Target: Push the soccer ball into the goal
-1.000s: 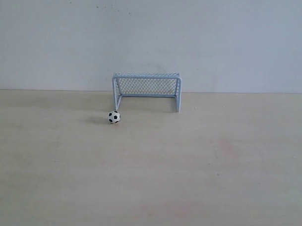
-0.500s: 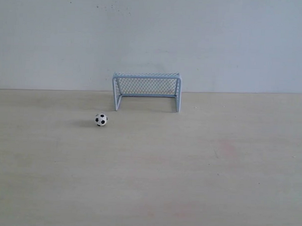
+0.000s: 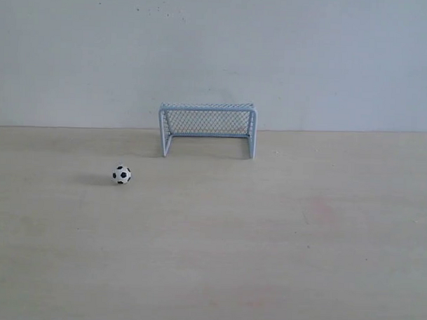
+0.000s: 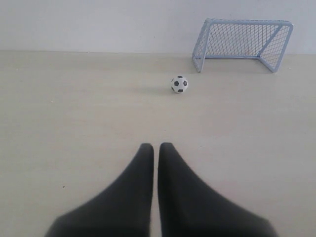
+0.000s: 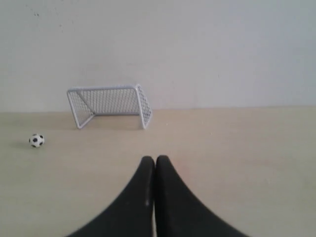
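The soccer ball (image 3: pixel 122 174) rests on the pale wooden table, left of and in front of the goal (image 3: pixel 207 128), which stands against the back wall with its mouth facing forward. Neither arm shows in the exterior view. In the left wrist view the ball (image 4: pixel 179 84) lies beyond my left gripper (image 4: pixel 156 146), well apart from it, with the goal (image 4: pixel 242 43) further back. My left gripper is shut with only a thin slit between the black fingers. My right gripper (image 5: pixel 155 159) is shut on nothing; its view shows the goal (image 5: pixel 109 105) and the ball (image 5: pixel 36 140) far off.
The light wooden table (image 3: pixel 266 260) runs to a plain white wall (image 3: pixel 308 58) right behind the goal. Nothing else stands on the table in these views.
The ball has rolled leftward and toward the front, away from the goal's left post. The goal has not moved.
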You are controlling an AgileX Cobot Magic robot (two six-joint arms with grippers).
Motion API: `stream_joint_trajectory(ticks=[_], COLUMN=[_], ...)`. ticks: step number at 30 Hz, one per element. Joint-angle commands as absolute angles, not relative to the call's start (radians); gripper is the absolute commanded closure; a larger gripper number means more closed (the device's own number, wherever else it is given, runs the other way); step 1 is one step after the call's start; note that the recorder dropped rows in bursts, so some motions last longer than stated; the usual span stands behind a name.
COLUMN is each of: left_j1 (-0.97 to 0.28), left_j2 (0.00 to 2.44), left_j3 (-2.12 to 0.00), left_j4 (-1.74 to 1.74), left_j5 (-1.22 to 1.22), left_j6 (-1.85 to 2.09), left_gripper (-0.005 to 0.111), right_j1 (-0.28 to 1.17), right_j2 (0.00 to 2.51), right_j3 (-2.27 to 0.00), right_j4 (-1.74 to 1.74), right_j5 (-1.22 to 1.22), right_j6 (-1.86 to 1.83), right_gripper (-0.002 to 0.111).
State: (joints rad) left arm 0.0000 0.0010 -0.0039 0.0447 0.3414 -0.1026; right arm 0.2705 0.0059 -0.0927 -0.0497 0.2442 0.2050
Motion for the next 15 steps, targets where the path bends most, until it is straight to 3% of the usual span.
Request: stream_joint_trajectory(ticks=[1,15], left_j1=[0.000,0.000], left_j2=[0.000,0.000], left_j3=[0.000,0.000], left_j4=[0.046,0.046], left_j5=[0.338,0.338], left_j6=[-0.103,-0.103], left_gripper=[0.102,0.102], right_j1=[0.268,0.243], right_j2=[0.000,0.000], right_j3=[-0.077,-0.077], right_j4=[-0.059,-0.059], right_j5=[0.324,0.422], right_j6=[0.207,0.104], right_gripper=[0.109,0.109])
